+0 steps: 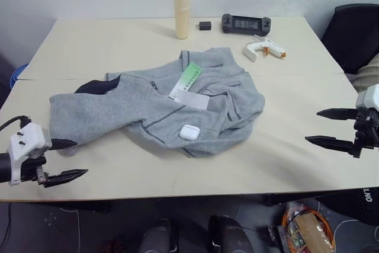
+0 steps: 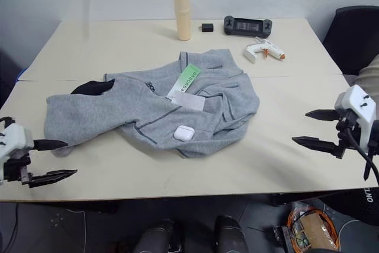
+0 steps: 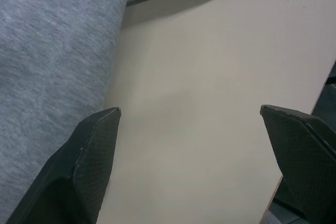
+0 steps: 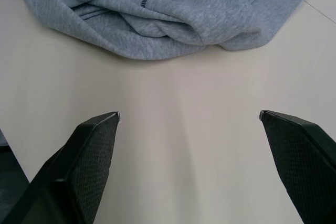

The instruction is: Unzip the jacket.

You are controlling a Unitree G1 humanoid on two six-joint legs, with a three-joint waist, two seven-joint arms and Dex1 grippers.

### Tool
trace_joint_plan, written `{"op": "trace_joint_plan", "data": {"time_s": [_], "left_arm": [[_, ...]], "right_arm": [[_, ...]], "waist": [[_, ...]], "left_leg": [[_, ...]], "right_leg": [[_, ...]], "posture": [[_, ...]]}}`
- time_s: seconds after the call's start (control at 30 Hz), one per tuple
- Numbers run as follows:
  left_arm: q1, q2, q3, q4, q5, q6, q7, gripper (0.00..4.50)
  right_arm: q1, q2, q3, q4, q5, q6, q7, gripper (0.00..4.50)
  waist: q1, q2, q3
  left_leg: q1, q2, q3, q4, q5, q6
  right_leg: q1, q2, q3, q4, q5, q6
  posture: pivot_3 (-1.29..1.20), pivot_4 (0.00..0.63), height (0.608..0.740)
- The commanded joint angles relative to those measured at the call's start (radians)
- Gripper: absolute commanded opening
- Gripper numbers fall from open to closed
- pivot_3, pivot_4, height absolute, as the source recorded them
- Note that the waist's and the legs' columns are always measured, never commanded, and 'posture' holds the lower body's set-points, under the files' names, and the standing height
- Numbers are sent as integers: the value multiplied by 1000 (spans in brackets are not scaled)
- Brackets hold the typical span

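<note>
The table [image 1: 284,146], pale and wide, spans most of the frame; the jacket [image 1: 118,111] lies crumpled at its centre, one sleeve stretched toward the left edge, dark lining showing at upper left of the heap, collar turned toward the top. The left gripper [image 1: 64,159] hangs at lower left with its fingers spread and empty, tips just beside the sleeve end; the right gripper [image 1: 330,127] hangs at the right edge, likewise spread and empty, well apart from the cloth. The step in hand appears to be the first approach: nothing is yet gripped. The zip line cannot be traced with certainty among the folds, and no pull is visible, so a sound start would probably be to pin the collar or hem with one gripper and seek the pull with the other, drawing along the teeth rather than across them; the loose fleece is likely to bunch and drag unless held taut. A small white case [image 1: 189,132] rests on the lower folds and may slide off when the cloth shifts. The tag [image 1: 188,81], green and white, bears lettering too small to read surely; the dark chest logo [image 2: 150,86] is also illegible. Along the top stand a cream bottle [image 1: 182,7], a black controller [image 1: 246,24] and a white glue gun [image 1: 263,48].
</note>
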Motion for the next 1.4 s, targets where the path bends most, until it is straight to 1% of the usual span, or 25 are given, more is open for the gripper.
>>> {"op": "trace_joint_plan", "data": {"time_s": [0.03, 0.13, 0.37, 0.4, 0.43, 0.5, 0.53, 0.6, 0.63, 0.7, 0.8, 0.87, 0.93, 1.07, 1.13, 1.23, 1.4], "left_arm": [[-1, 15, -17, 30, 56, -55, 22, 4500], [-27, -7, -32, 1, 28, -29, 38, 4500], [-89, -34, -10, -39, -77, 65, 56, 4500], [-111, -46, -7, -57, -115, 97, 67, 4500], [-165, -68, -6, -89, -202, 172, 100, 4500], [-280, -112, -24, -176, -393, 321, 182, 4500], [-311, -119, -44, -227, -446, 364, 196, 4500], [-334, -116, -81, -295, -479, 401, 206, 4500], [-351, -116, -106, -311, -486, 412, 214, 4500], [-396, -127, -159, -309, -485, 422, 240, 4500], [-432, -119, -243, -293, -445, 398, 222, 4500], [-440, -107, -285, -288, -419, 378, 197, 4500], [-446, -93, -314, -281, -403, 366, 171, 4500], [-453, -62, -360, -251, -333, 313, 134, 4500], [-452, -50, -384, -228, -276, 261, 123, 4500], [-458, -47, -404, -202, -229, 216, 112, 4500], [-491, -60, -407, -177, -212, 195, 115, 4500]], "right_arm": [[-24, 8, 11, 20, -23, -39, -10, 4484], [-29, 16, 21, 10, -25, -45, -17, 4484], [-62, 20, 22, -15, -24, -35, -41, 4484], [-73, 20, 32, -33, -29, -32, -52, 4484], [-101, 26, 48, -69, -17, 0, -74, 4484], [-192, 84, 83, -158, 44, 114, -162, 4484], [-231, 120, 108, -203, 65, 165, -204, 4484], [-272, 171, 157, -276, 77, 221, -253, 4484], [-299, 213, 193, -313, 81, 248, -291, 4484], [-352, 313, 258, -353, 76, 288, -380, 4484], [-428, 476, 380, -366, 33, 336, -507, 4484], [-460, 557, 467, -353, -3, 345, -543, 4484], [-484, 626, 536, -319, -18, 343, -547, 4484], [-515, 705, 645, -237, -69, 317, -526, 4484], [-533, 741, 690, -189, -91, 303, -510, 4484], [-550, 781, 732, -117, -126, 280, -492, 4484], [-550, 819, 782, -12, -193, 237, -482, 4484]], "waist": [[1, 0, 0], [2, 0, 0], [1, 0, 0], [0, 0, 0], [0, 0, 0], [0, 0, 0], [0, -1, 0], [0, -1, 0], [-2, -1, -1], [-4, -1, -1], [-9, -1, -1], [-15, -1, -1], [-17, -1, -1], [-18, -1, -1], [-19, -1, -1], [-21, -1, -1], [-20, -1, -1]], "left_leg": [[0, 0, 0, 0, 0, 0], [0, 0, 0, 0, 0, 0], [0, 0, 0, 0, -1, -1], [0, 0, 0, 0, 0, -1], [0, 0, 0, 0, 0, -1], [0, 0, 0, 0, 0, -1], [0, 1, -1, 2, 0, -1], [0, 1, -2, 2, 0, -2], [0, 1, -2, 1, 0, -3], [0, 1, -1, 0, 1, -3], [-1, 1, 0, 0, 3, -3], [-1, 1, 0, 1, 3, -3], [-1, 1, 1, 1, 3, -3], [-2, 1, 0, 1, 3, -2], [-2, 0, 1, 1, 3, -2], [-2, 1, 1, 1, 3, -2], [-3, 1, 1, 1, 3, -2]], "right_leg": [[0, 0, 0, 0, 0, 0], [0, 0, 0, 0, 0, 0], [0, 0, 0, 0, 0, 0], [0, 0, 0, 0, 0, 0], [0, 0, 0, 1, 0, 0], [0, 0, 0, 1, 0, 0], [0, 0, 0, 2, 0, 0], [0, 0, 0, 2, 0, 0], [0, 0, 0, 2, 0, 0], [0, 2, 0, 3, 0, -1], [-1, 4, 0, 4, 0, -1], [-1, 4, 0, 6, 0, -1], [-1, 4, 0, 6, 0, -1], [-1, 5, -1, 5, 0, -1], [-1, 5, -2, 5, 0, 0], [-1, 5, -2, 5, 0, 0], [-2, 5, -2, 5, 0, 0]], "posture": [[0, 150, 740], [0, 150, 740], [0, 150, 740], [0, 150, 740], [0, 150, 740], [0, 150, 740], [0, 150, 740], [0, 150, 740], [0, 150, 740], [0, 150, 740], [0, 150, 740], [0, 150, 740], [0, 150, 740], [0, 150, 740], [0, 150, 740], [0, 150, 740], [0, 150, 740]]}}
